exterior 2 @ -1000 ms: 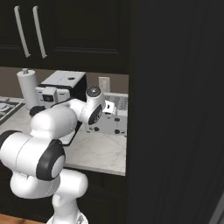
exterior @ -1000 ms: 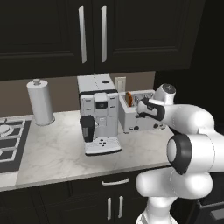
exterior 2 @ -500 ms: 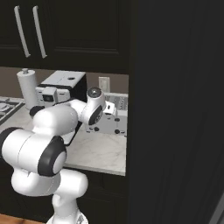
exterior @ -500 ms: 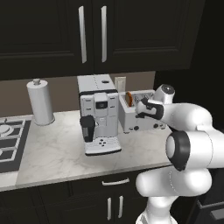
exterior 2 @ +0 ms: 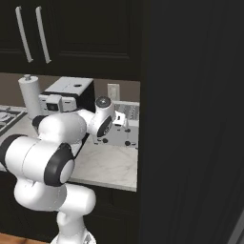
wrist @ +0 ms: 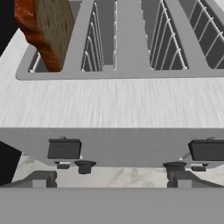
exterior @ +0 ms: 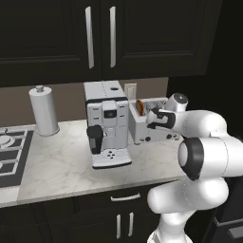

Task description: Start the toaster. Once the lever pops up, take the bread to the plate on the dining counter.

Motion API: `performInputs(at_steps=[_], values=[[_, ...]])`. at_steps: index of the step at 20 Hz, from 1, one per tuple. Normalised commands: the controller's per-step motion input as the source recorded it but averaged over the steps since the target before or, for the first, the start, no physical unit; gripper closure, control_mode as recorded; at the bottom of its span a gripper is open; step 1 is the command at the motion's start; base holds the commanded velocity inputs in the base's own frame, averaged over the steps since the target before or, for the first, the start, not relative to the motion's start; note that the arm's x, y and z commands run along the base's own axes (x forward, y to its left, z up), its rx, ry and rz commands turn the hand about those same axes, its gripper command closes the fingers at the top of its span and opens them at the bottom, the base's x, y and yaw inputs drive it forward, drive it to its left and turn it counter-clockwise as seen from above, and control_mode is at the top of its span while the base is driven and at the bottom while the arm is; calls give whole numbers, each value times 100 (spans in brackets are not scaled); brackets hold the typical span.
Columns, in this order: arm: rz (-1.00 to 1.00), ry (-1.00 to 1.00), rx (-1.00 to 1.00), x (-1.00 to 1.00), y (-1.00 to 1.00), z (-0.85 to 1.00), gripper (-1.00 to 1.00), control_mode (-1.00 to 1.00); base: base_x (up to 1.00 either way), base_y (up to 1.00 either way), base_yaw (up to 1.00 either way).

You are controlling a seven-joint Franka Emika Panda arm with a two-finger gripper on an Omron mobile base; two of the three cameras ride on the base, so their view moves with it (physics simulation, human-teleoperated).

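Observation:
The white-grey toaster (wrist: 113, 105) sits on the marble worktop right in front of my hand, and it is also seen at the toaster (exterior: 142, 128) and the toaster (exterior 2: 116, 136). The bread (wrist: 46, 30), tan with a brown crust, stands upright in the leftmost slot and pokes out of the top as the bread (exterior: 139, 107). Two dark levers (wrist: 64, 148) and small knobs (wrist: 84, 166) line the toaster's front. My gripper (wrist: 111, 180) is open, its fingertips (wrist: 39, 179) spread wide just below the front face. The gripper (exterior: 153, 118) hovers at the toaster's front. The plate and the dining counter are out of view.
A tall white-and-black coffee machine (exterior: 108, 123) stands directly left of the toaster. Further left are a paper towel roll (exterior: 43, 111) and a stove (exterior: 9, 154). Dark upper cabinets (exterior: 99, 38) hang overhead. A tall dark cabinet wall (exterior 2: 190, 119) closes off the right side.
The hand has edged slightly closer to the toaster's front. The toaster and bread have not moved.

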Motion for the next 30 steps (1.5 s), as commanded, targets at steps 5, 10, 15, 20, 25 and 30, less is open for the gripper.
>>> performInputs(at_steps=[5, 10, 15, 20, 25, 30], values=[[0, 0, 0, 4, 0, -2, -100, -100, 0, 0, 0], [-1, 0, 0, 5, 0, -1, -100, -100, 0, 0, 0], [-1, 0, 0, 9, 0, 0, -100, -100, 0, 0, 0], [-1, 0, 0, 7, 0, 0, -100, -100, 0, 0, 0], [-1, 0, 0, 4, 0, -10, -100, -100, 0, 0, 0], [0, 0, 0, 2, 0, -15, -100, -100, 0, 0, 0]])
